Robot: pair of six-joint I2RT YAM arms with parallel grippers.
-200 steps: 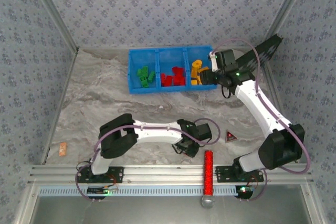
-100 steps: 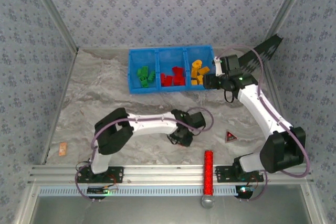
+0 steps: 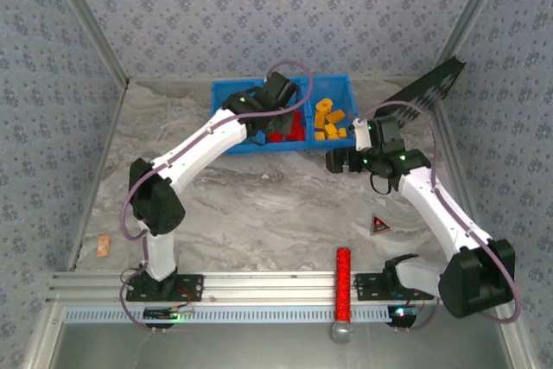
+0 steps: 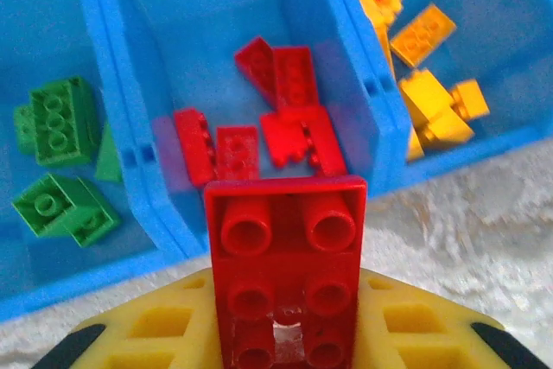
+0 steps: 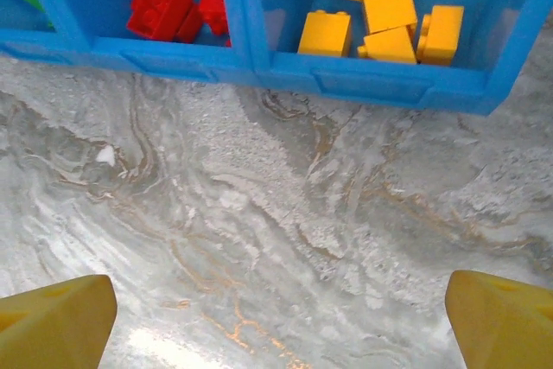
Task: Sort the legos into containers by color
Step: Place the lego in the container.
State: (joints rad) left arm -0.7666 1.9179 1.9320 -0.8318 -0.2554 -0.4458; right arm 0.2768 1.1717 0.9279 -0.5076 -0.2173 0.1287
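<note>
Three side-by-side compartments make up the blue bin tray (image 3: 226,97), which stands at the far side of the marbled surface (image 3: 216,196).

- Small orange piece (image 3: 104,245): well apart from the tray, toward the near left.
- Green legos (image 4: 56,118): in the tray's left compartment.
- Red legos (image 4: 285,84): in the tray's middle compartment.
- Left gripper (image 4: 289,339): at the middle compartment, by the tray's near wall. It is clamped narrowly on a red studded brick (image 4: 289,274), studs facing the wrist camera.
- Yellow-orange legos (image 4: 428,105): in the tray's right compartment, one of them round.
- Right gripper (image 5: 276,326): just in front of the tray's near right corner, above bare surface. Its jaws are spread wide with nothing between them.
- Dark triangle (image 3: 378,225) with a red mark: on the surface, well in front of the tray's right end.
- Red glittery cylinder (image 3: 343,283): farther toward the near edge than the triangle.
- Black dotted panel (image 3: 428,88): right of the tray.
</note>
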